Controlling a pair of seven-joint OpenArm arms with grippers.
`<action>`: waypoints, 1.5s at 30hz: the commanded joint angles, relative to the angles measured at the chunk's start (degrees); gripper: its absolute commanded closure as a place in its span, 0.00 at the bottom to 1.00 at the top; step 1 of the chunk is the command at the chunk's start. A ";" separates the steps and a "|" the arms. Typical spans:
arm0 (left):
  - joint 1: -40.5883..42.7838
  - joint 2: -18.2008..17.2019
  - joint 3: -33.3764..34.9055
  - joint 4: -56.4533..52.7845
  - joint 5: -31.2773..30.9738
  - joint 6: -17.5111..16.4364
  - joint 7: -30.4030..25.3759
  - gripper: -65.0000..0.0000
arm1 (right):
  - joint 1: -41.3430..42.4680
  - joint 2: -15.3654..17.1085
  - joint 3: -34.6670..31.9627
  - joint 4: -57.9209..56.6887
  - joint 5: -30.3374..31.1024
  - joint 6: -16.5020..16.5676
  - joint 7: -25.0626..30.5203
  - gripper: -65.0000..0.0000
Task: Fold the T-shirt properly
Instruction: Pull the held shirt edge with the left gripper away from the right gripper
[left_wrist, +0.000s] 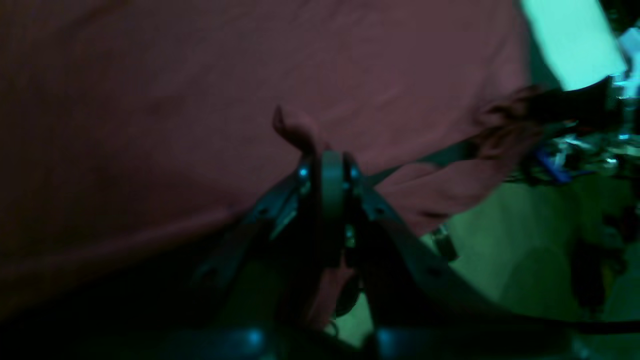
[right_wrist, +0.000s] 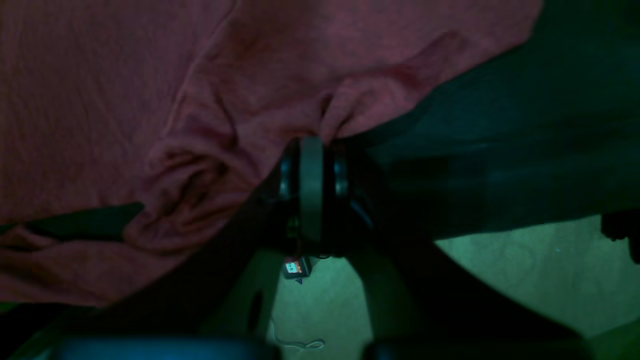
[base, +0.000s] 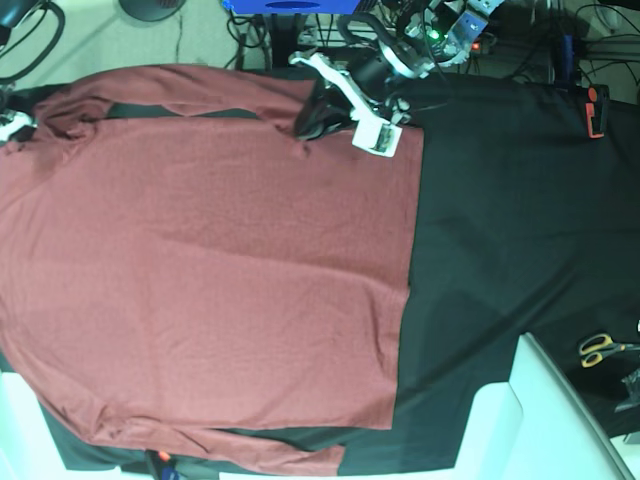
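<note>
Currently both your grippers are clamping T-shirt (base: 200, 270) folds: left gripper (left_wrist: 320, 150) and right gripper (right_wrist: 320, 137); no readable writing.

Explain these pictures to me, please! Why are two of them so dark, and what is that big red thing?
This is a robot with two arms, and it has three cameras. The bright picture comes from a camera looking straight down at a table. The big red thing is a T-shirt spread flat on a black cloth. One arm reaches in from the top edge. A pair of scissors lies far off to the side.

The two dark pictures come from small cameras on the robot's wrists, very close to the shirt. Each looks along an end effector, the pinching part that works like a hand. The left end effector is shut on a little fold of the shirt. The right end effector is shut too, pinching bunched cloth at the shirt's edge. The green below is the floor.
</note>
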 joint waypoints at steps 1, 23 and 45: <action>0.26 -0.21 -1.30 1.25 -0.43 -0.22 -1.14 1.00 | 0.68 1.26 0.96 0.88 0.39 0.08 -0.18 0.99; -2.82 4.09 -9.92 -0.68 -0.43 -0.22 3.61 1.00 | 7.28 3.28 1.31 0.35 0.30 0.08 -3.43 0.99; -8.97 6.47 -11.68 -8.77 -0.52 -0.13 3.61 1.00 | 14.31 5.92 -3.17 -8.18 0.21 0.08 -3.08 0.99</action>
